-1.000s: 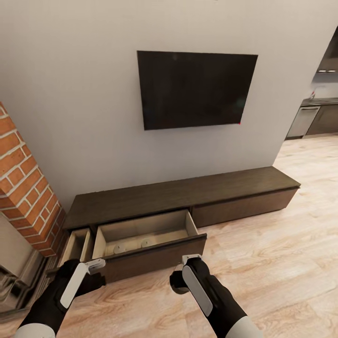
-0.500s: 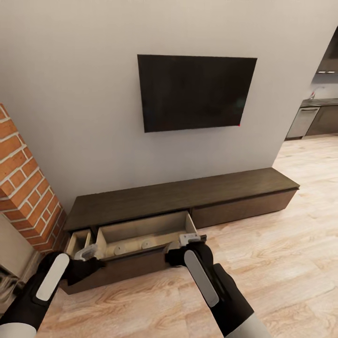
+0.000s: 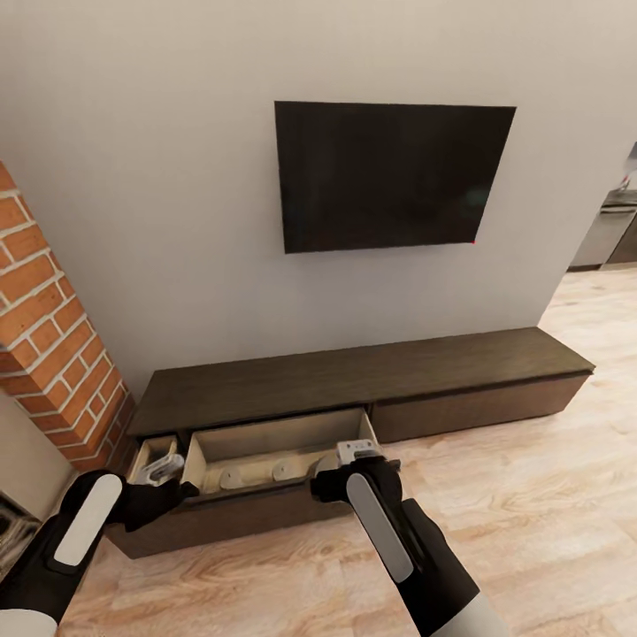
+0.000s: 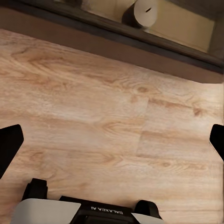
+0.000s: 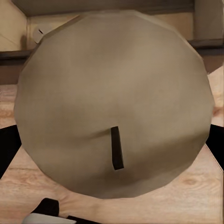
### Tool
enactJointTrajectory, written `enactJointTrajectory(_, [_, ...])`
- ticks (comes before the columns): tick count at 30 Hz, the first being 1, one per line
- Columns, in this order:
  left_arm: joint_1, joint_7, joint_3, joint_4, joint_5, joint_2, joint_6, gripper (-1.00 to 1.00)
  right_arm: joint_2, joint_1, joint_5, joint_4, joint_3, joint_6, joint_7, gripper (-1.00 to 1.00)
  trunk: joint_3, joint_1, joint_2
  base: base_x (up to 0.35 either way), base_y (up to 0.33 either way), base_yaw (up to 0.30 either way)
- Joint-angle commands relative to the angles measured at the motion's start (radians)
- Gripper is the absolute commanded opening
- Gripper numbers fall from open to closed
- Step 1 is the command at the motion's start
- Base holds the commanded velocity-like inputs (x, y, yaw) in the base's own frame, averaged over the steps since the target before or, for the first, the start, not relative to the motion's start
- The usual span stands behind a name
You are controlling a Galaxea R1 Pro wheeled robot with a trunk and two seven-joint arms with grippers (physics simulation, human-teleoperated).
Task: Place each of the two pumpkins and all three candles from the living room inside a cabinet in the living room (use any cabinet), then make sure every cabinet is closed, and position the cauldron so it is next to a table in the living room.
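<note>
Two candles (image 3: 257, 476) lie in the open drawer (image 3: 274, 442) of the cabinet (image 3: 354, 380). Right fingers (image 3: 354, 453) clench a third candle (image 5: 112, 107) over its front edge; left fingers (image 3: 161, 469) spread, released.

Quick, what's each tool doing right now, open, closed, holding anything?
Left tool: open, holding nothing, above the wood floor.
Right tool: closed on a candle, at the open cabinet drawer.

candles: 3 (image 3: 232, 479) (image 3: 284, 470) (image 5: 112, 107) (one held) | cabinet: 1 (image 3: 354, 376) | open drawers: 1 (image 3: 265, 513)
</note>
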Motion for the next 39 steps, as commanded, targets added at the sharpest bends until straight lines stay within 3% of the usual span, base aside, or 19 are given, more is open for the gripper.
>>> enactJointTrajectory(1, [0.0,0.0,0.0,0.0,0.0,0.0,0.0,1.0,0.0,0.0,-0.001,0.0,0.001,0.0,0.0,-1.0,-0.001,0.0,0.0,0.249,-0.244,0.273])
enactJointTrajectory(13, [0.0,0.001,-0.001,0.001,0.0,0.0,-0.002,1.0,0.0,0.0,0.005,-0.003,-0.001,0.002,0.0,-1.0,-0.009,0.0,0.0,0.273,-0.149,0.235])
enactJointTrajectory(34, [0.0,0.001,-0.001,0.003,-0.002,0.0,-0.002,1.0,0.0,0.001,0.004,0.008,0.001,-0.006,-0.006,-1.0,-0.01,0.0,0.0,0.317,-0.024,0.007])
enactJointTrajectory(39, [0.0,0.001,-0.003,0.003,-0.001,0.0,-0.002,1.0,0.0,-0.007,0.003,0.069,0.001,0.001,-0.009,-1.0,-0.01,0.0,0.0,0.104,-0.028,0.0])
